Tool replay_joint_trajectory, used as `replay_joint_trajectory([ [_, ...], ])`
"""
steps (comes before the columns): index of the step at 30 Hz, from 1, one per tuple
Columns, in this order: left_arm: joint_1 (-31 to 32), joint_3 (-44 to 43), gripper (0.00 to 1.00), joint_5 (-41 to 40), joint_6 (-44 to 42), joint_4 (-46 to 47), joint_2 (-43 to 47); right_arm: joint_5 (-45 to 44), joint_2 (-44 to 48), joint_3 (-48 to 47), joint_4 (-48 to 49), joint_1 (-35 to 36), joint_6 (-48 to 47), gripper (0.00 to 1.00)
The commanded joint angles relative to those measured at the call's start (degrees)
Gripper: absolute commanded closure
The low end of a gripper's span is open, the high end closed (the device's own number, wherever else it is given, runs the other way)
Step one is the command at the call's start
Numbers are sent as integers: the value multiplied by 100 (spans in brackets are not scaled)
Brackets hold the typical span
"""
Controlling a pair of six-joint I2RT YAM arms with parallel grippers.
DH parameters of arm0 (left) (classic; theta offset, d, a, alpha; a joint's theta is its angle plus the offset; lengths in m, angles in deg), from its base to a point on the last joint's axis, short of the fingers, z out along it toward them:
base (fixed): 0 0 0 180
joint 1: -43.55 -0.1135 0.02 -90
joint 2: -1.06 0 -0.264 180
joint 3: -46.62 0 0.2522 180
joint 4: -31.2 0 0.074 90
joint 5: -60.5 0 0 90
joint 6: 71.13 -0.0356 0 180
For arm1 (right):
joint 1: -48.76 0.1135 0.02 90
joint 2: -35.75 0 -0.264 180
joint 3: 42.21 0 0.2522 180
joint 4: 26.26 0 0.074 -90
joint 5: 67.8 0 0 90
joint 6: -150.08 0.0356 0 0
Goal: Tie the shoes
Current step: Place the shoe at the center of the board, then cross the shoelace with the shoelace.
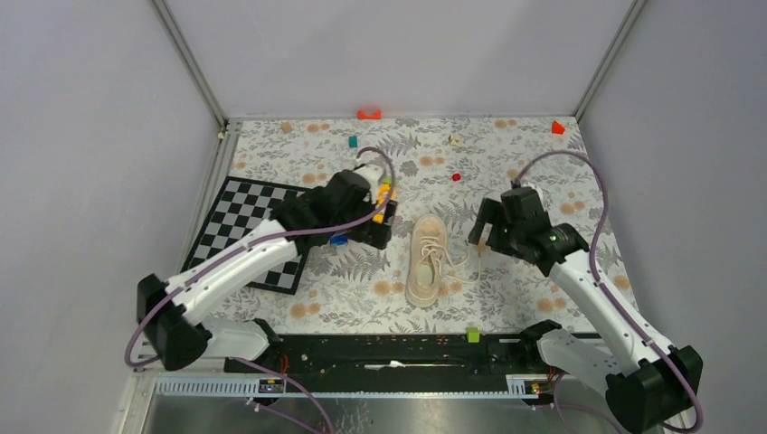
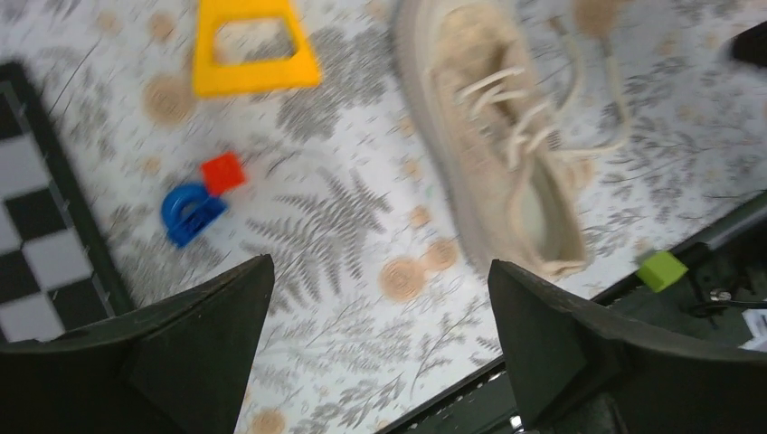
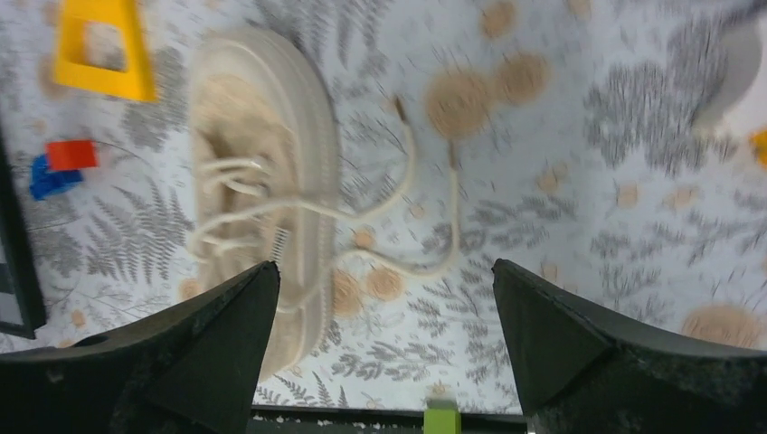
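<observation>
The cream-beige sneaker (image 1: 427, 260) lies on the floral mat between the two arms, toe pointing away. Its pale laces (image 3: 425, 208) are untied and trail loose on the mat to its right. My left gripper (image 1: 375, 237) hovers left of the shoe, open and empty; in the left wrist view (image 2: 380, 280) the shoe (image 2: 506, 154) lies ahead and to the right. My right gripper (image 1: 488, 240) hovers right of the shoe, open and empty; in the right wrist view (image 3: 384, 280) the shoe (image 3: 271, 163) lies ahead and to the left, with the lace ends ahead of the jaws.
A yellow frame block (image 2: 253, 45), a blue arch (image 2: 190, 212) and a red cube (image 2: 222, 172) lie left of the shoe. A checkerboard (image 1: 244, 226) is at the left. A green cube (image 1: 472, 335) sits at the near rail. Small blocks dot the far edge (image 1: 368, 114).
</observation>
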Motion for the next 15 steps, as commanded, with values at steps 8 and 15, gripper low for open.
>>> replay_joint_trajectory([
  [8, 841, -2235, 8, 490, -830, 716, -2295, 231, 692, 1779, 277, -159, 2293, 11],
  [15, 1279, -3021, 12, 196, -1459, 631, -3476, -206, 1196, 1785, -335, -175, 2574, 10],
])
